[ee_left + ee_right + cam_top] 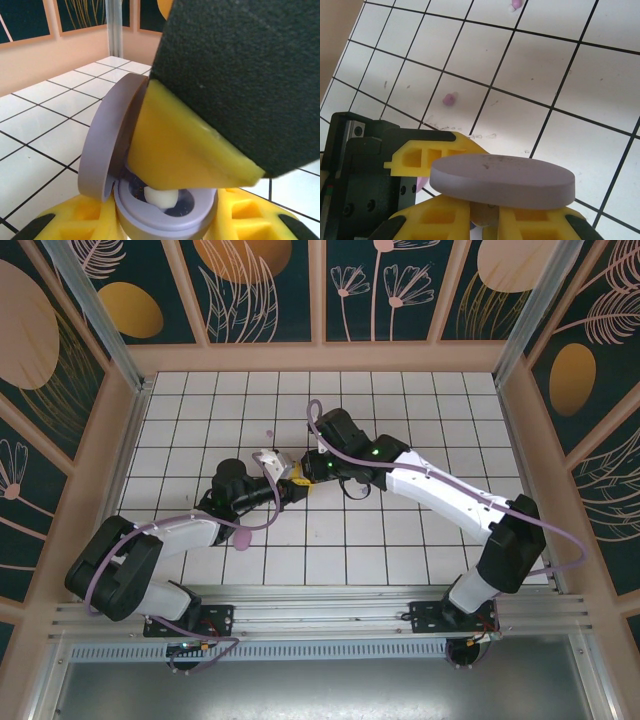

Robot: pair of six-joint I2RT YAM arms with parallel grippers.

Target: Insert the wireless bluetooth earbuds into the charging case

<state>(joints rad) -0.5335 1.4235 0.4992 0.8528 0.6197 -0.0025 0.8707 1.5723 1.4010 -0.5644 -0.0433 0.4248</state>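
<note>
nearest us, the left gripper clamps the base of the lavender charging case, whose lid stands open and upright. from above, the right gripper comes down into it, its fingers slightly apart and opening just over a pale earbud that sits in the case's well (we cannot tell whether it is fully seated). further out on the white tiled table, a pinkish earbud lies loose, well apart from the case. another bud lies beyond it.
</note>
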